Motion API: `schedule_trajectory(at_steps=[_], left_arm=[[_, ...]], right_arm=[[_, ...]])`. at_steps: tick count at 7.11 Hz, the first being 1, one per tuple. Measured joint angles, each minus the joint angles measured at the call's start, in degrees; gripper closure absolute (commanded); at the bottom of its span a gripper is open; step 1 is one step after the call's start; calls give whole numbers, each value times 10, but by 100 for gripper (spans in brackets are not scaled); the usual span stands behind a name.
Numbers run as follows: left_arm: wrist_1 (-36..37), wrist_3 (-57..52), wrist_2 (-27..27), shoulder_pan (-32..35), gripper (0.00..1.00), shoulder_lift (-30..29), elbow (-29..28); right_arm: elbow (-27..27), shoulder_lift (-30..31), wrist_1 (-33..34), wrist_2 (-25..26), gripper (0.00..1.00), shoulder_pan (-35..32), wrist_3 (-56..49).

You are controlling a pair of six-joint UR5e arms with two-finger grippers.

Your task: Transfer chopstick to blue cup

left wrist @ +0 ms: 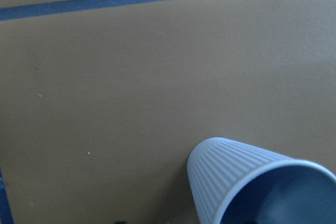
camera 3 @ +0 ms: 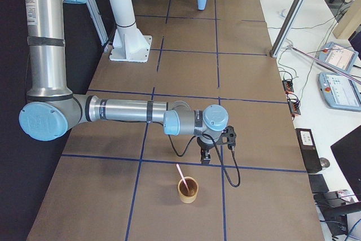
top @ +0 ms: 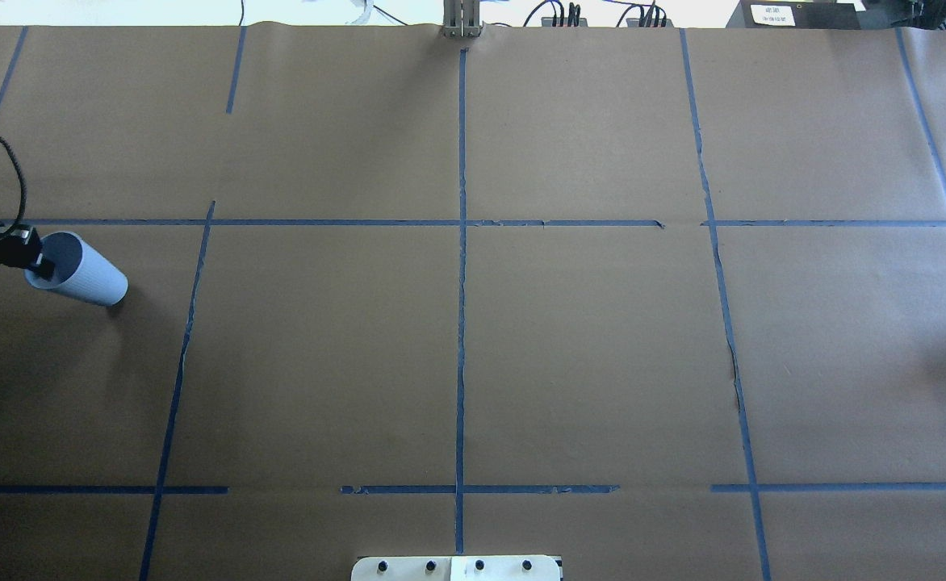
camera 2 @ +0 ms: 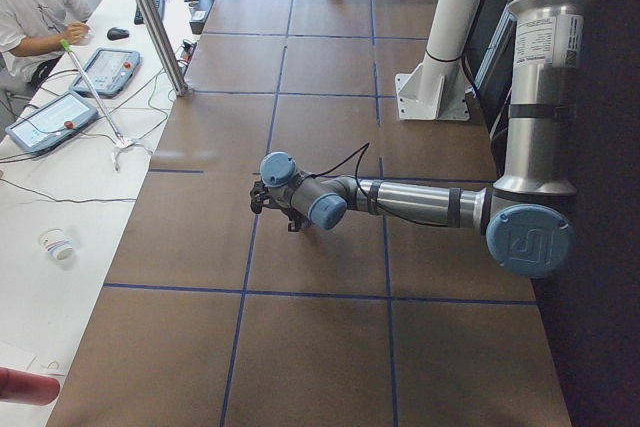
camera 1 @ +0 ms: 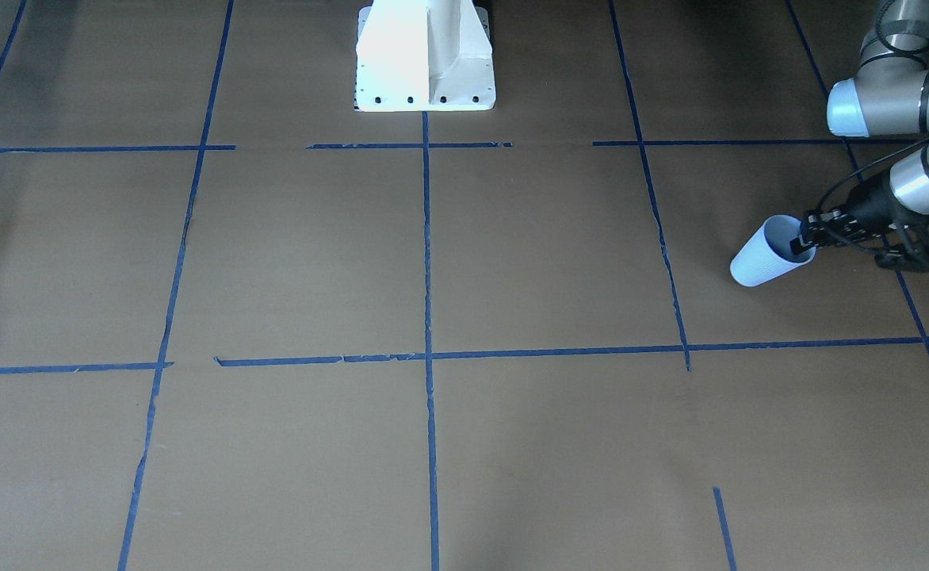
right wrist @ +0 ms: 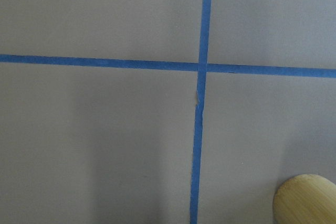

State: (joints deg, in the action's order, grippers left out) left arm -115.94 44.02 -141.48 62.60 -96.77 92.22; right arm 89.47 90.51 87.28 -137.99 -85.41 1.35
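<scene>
The blue cup [camera 1: 766,255] is a pale-blue ribbed paper cup with a darker inside. It is tilted on its side at the table's left end. My left gripper [camera 1: 807,235] is shut on its rim, with one finger inside the mouth. The cup also shows in the overhead view [top: 81,272], the left wrist view [left wrist: 247,182] and far off in the exterior right view [camera 3: 202,2]. A pink chopstick [camera 3: 180,172] stands leaning in a brown wooden cup [camera 3: 188,189]. My right gripper [camera 3: 206,158] hangs just behind that cup; it is open.
Brown paper with blue tape lines [top: 461,323] covers the table. The white robot base [camera 1: 425,55] stands at the table's middle edge. The wooden cup's lower side shows in the right wrist view [right wrist: 307,199]. An operator [camera 2: 30,2] sits at a side desk.
</scene>
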Motion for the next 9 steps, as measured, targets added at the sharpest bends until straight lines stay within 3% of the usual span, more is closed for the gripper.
schedule_trajectory(at_steps=[3, 6, 9], left_arm=[[7, 223, 21, -91, 100, -142, 16], [62, 352, 151, -217, 100, -276, 16], [126, 366, 264, -297, 100, -337, 12]], right_arm=[[4, -3, -2, -17, 0, 21, 2], [11, -10, -2, -18, 0, 27, 4], [10, -8, -32, -20, 0, 28, 5]])
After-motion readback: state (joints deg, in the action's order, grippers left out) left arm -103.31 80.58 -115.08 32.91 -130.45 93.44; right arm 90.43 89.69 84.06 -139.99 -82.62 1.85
